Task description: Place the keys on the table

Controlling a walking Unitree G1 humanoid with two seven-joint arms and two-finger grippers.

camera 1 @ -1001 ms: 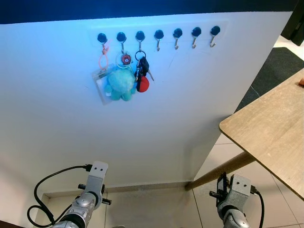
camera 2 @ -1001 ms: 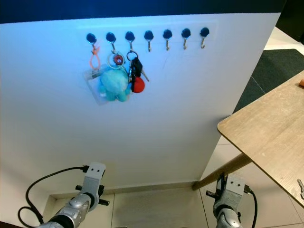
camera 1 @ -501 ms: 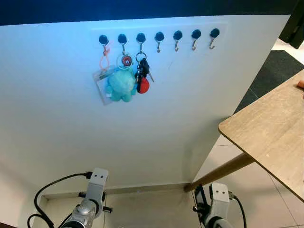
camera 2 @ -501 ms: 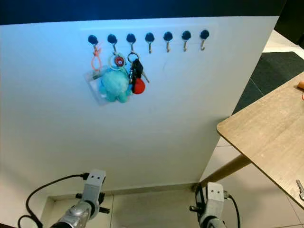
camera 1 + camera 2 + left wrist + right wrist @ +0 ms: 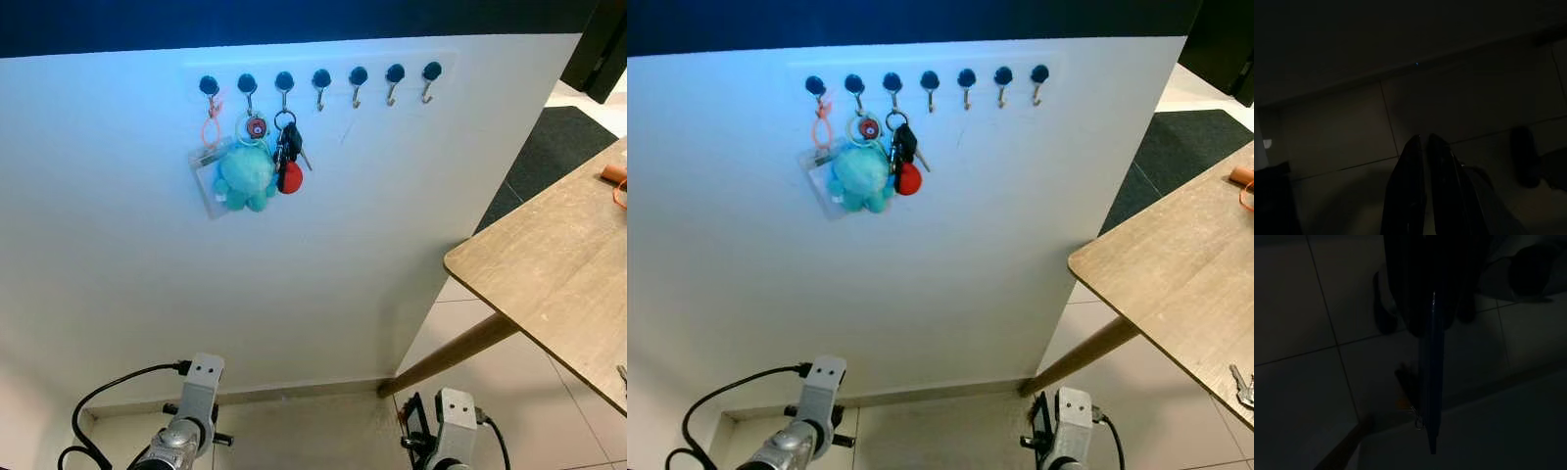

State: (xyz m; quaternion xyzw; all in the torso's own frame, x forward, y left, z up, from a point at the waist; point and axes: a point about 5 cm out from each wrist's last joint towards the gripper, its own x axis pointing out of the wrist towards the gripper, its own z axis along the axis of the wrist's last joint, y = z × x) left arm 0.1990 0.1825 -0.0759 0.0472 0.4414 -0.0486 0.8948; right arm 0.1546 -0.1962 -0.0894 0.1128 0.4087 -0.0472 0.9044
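Left eye view has a white wall (image 5: 294,255) across most of the frame, with a row of hooks (image 5: 318,78) near the top. The keys (image 5: 291,147) hang from the third hook, upper left of centre, touching a red fob (image 5: 291,177) and just beside a teal plush (image 5: 246,174), a clear badge (image 5: 208,176) and an orange loop (image 5: 211,127). At the right edge the wooden desk (image 5: 549,284) juts in on a slanted leg (image 5: 451,352), well apart from the keys. Both arms hang low at the bottom edge over the tiled floor (image 5: 323,431). In the dark left wrist view, the left pincer (image 5: 1423,142) is narrow, fingers almost together. In the right wrist view, the right pincer (image 5: 1431,450) looks pressed together too.
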